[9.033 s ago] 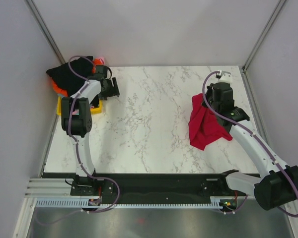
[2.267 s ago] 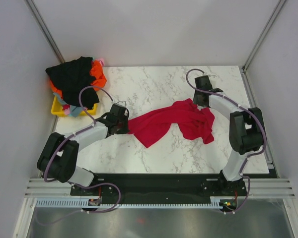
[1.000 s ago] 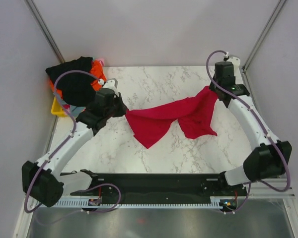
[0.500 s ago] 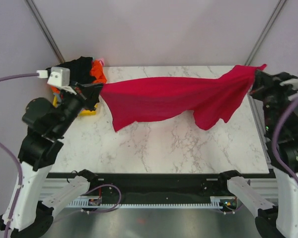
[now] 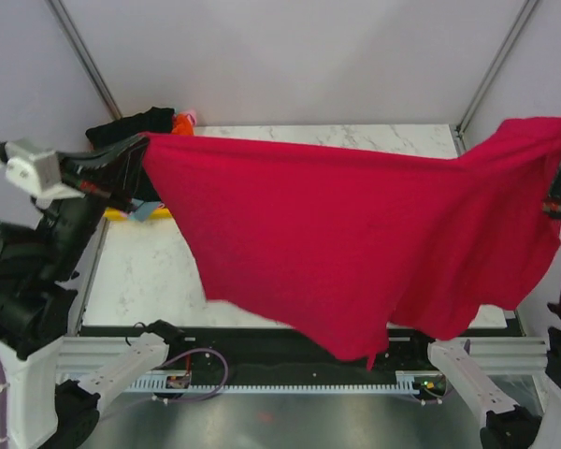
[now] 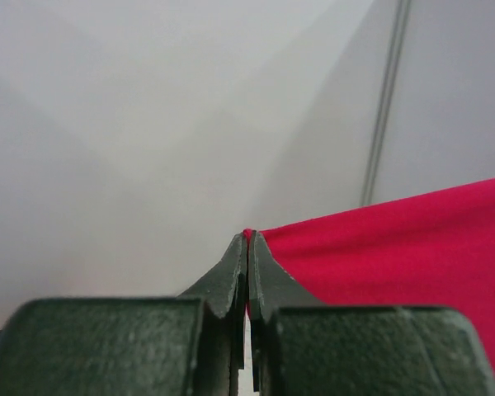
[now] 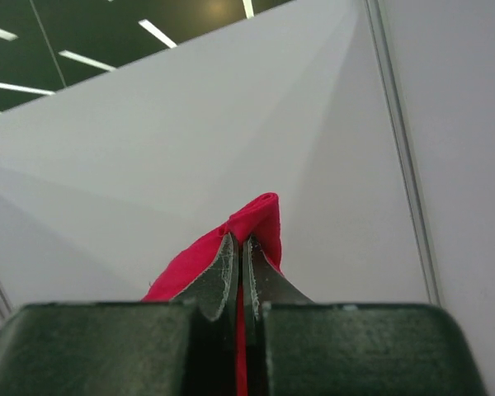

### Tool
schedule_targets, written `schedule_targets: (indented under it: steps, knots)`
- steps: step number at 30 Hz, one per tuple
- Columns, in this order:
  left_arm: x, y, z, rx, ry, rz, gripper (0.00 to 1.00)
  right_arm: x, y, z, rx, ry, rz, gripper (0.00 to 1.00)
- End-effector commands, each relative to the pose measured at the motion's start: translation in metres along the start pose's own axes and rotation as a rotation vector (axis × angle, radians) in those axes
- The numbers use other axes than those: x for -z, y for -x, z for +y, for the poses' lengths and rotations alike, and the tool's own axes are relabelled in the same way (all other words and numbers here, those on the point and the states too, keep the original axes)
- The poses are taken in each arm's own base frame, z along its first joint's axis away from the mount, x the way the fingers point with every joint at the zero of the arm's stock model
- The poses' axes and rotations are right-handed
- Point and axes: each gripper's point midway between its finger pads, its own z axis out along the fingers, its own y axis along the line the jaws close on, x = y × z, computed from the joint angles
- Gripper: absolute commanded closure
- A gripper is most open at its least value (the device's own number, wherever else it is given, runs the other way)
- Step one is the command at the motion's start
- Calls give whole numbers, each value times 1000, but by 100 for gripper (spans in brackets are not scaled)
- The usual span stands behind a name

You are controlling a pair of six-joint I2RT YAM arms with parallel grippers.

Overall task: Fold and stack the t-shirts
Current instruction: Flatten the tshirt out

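Black left fingers [image 6: 228, 282] stand at the far left, raised high above the marble surface [image 5: 136, 276] and pressed together on one corner of the crimson t-shirt [image 5: 355, 234]. The left wrist view shows only a thin red sliver between their tips. Just behind that arm, at the far left corner of the surface, lies a heap of other t-shirts [image 5: 131, 126]. It is mostly black cloth, with a bit of orange and pink beside it. A light blue fold [image 5: 151, 211] pokes out lower down, next to a sliver of the yellow bin [image 5: 115, 214].

From the left fingers the crimson t-shirt stretches across the whole middle of the top view, held in the air and spread wide. Its upper edge runs nearly taut from side to side. Its lower edge hangs unevenly and dips lowest right of centre, over the near rail [image 5: 262, 383]. The cloth hides most of the surface.

At the far right, the right fingers [image 7: 219, 280] are clamped tight on the opposite corner, with a small fold of red bunched above their tips. In the top view that arm is cut off by the frame edge.
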Motion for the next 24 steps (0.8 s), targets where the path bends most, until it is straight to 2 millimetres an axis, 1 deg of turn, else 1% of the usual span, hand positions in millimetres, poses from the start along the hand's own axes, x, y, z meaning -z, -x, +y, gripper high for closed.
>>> schedule_targets:
  steps: [1, 2, 3, 4, 5, 6, 7, 8, 9, 10, 11, 12, 13, 14, 15, 16, 17, 18, 19, 21, 22, 23, 24]
  knots:
    - [-55, -49, 40, -129, 161, 156, 98, -72, -82, 1, 106, -35, 165, 100]
    - [-74, -67, 46, -138, 181, 203, 98, -82, -97, 0, 121, -38, 191, 100]
    - [-84, -81, 52, -151, 203, 234, 98, -91, -114, -1, 132, -43, 220, 100]
    - [-93, -95, 57, -160, 215, 262, 98, -109, -150, -3, 151, -56, 276, 100]
    - [-101, -110, 67, -165, 240, 294, 98, -117, -170, -6, 160, -65, 304, 100]
    - [-119, -146, 73, -151, 220, 370, 98, -130, -212, -10, 177, -75, 370, 98]
    - [-125, -164, 82, -105, 236, 405, 98, -135, -241, -16, 186, -90, 410, 96]
    - [-127, -190, 105, -88, 287, 461, 98, -142, -262, -19, 192, -101, 435, 98]
    - [-135, -227, 117, -75, 291, 531, 98, -146, -286, -23, 187, -120, 471, 99]
    - [-137, -256, 129, -40, 313, 581, 98, -151, -336, -34, 207, -147, 552, 99]
    - [-132, -286, 148, -28, 350, 637, 98, -153, -360, -40, 211, -163, 589, 100]
    - [-136, -306, 158, -24, 363, 656, 98, -153, -409, -50, 225, -175, 669, 100]
    - [-135, -354, 172, -14, 380, 744, 98, -152, -435, -52, 229, -161, 709, 99]
    - [-132, -375, 185, -8, 402, 781, 98, -152, -457, -55, 235, -154, 742, 78]
    - [-132, -401, 190, 14, 386, 829, 97, -144, -504, -68, 260, -172, 822, 47]
    - [-125, -448, 200, 49, 405, 920, 64, -149, -517, -70, 259, -177, 832, 23]
    - [-131, -459, 214, 70, 434, 930, 34, -147, -534, -80, 268, -202, 862, 6]
    - [-134, -474, 210, 122, 395, 966, 13, -140, -561, -95, 289, -245, 904, 2]
    - [-136, -490, 211, 173, 399, 1014, 1, -145, -564, -97, 276, -263, 907, 2]
    - [-137, -489, 209, 209, 417, 1020, 0, -147, -570, -109, 279, -284, 915, 2]
    - [-140, -482, 207, 211, 417, 1001, 0, -146, -568, -110, 280, -290, 913, 2]
    - [-140, -471, 201, 209, 415, 987, 0, -144, -566, -113, 287, -296, 914, 2]
    - [-140, -462, 200, 201, 422, 972, 0, -146, -555, -110, 282, -298, 895, 2]
